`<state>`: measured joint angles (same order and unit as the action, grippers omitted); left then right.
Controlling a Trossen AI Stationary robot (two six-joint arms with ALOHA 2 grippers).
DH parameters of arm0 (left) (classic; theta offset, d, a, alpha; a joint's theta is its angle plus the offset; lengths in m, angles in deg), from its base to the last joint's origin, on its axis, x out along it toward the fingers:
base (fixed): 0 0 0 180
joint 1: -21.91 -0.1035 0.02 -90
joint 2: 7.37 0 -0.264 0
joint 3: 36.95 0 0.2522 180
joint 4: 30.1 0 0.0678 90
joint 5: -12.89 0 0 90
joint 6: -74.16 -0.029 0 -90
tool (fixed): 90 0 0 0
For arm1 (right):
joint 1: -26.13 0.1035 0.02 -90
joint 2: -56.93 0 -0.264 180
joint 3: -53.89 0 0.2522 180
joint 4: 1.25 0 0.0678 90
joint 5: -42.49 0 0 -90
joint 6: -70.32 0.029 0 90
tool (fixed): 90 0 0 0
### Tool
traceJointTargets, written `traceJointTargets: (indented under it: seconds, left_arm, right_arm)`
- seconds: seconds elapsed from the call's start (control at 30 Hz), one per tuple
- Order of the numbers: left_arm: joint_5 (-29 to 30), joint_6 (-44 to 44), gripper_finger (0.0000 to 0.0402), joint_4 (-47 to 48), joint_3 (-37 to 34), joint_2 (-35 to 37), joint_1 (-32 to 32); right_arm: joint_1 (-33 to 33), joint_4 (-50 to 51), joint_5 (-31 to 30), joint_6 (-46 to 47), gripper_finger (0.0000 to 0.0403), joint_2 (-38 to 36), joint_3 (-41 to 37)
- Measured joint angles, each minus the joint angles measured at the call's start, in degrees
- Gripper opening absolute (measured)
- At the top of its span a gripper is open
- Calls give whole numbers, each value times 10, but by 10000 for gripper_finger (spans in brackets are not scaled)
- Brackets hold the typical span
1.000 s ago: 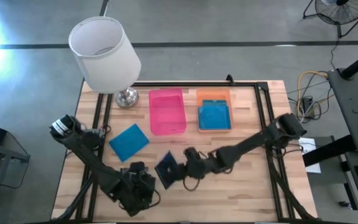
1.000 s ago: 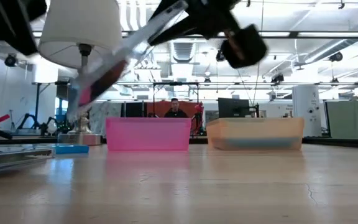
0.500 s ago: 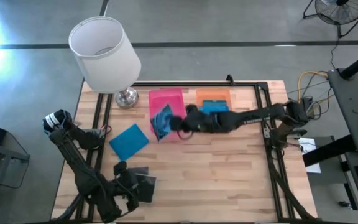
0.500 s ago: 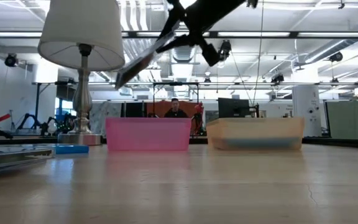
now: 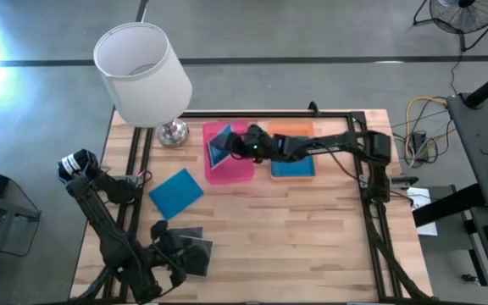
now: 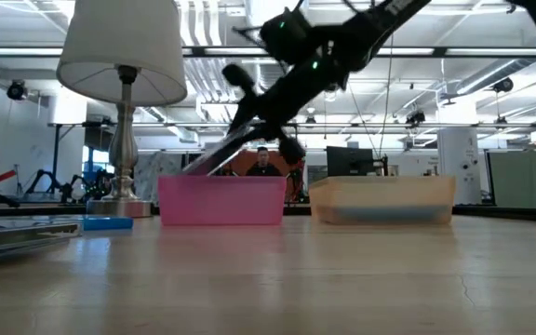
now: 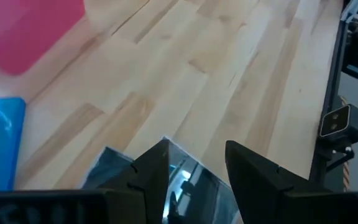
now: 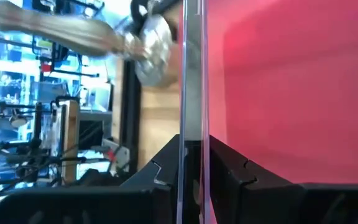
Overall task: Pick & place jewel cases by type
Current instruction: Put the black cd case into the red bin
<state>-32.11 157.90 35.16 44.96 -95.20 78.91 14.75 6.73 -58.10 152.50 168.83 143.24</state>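
**Sam:** What changed just now?

**Me:** From above, my right gripper (image 5: 242, 146) has carried a clear case (image 5: 220, 144) from the near middle of the table out to the pink tray (image 5: 230, 169). It now hangs tilted over the tray's far end. A second ago it was well up over the boards. So this case is almost in its bin, I think. It only needs letting go.

**Sam:** And the other arm?

**Me:** My left gripper (image 5: 169, 251) has pulled back to the near left corner. It sits by another clear case (image 5: 195, 254). A blue case (image 5: 176, 192) lies flat, left of the pink tray. One more blue case (image 5: 294, 166) is in the orange tray (image 5: 291, 129).

**Sam:** What about the low view?

**Me:** The right arm reaches down from high up. The case (image 6: 214, 158) slopes with its low edge right at the pink tray's rim (image 6: 221, 181). Half a second ago it was higher.

**Sam:** Left wrist?

**Me:** The fingers (image 7: 153, 174) stand apart and hold nothing. The clear case (image 7: 185, 180) lies on the wood just under them.

**Sam:** Right wrist?

**Me:** The fingers (image 8: 225, 165) are pinched tight on the case's thin edge (image 8: 193, 74). The pink tray (image 8: 291, 87) fills the space past it.
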Motion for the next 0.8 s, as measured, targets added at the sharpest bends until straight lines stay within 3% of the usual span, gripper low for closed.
traceJointTargets:
  seconds: [0.17,0.3,0.53,0.63,0.73,0.8]
  left_arm:
    - [-1,48,139,-3,-18,0,11]
    - [-1,58,139,-4,-19,0,16]
    - [0,53,139,-3,-19,0,16]
    - [0,49,139,11,-19,0,16]
    - [-5,49,139,25,-19,0,16]
    - [-31,49,139,32,-19,0,14]
  right_arm:
    - [0,-7,9,21,54,51,9]
    - [3,35,14,-3,85,60,28]
    - [5,253,77,-112,186,16,78]
    - [17,387,54,-180,226,-16,104]
    - [36,453,22,-225,259,-55,122]
    - [52,461,53,-249,275,-81,125]
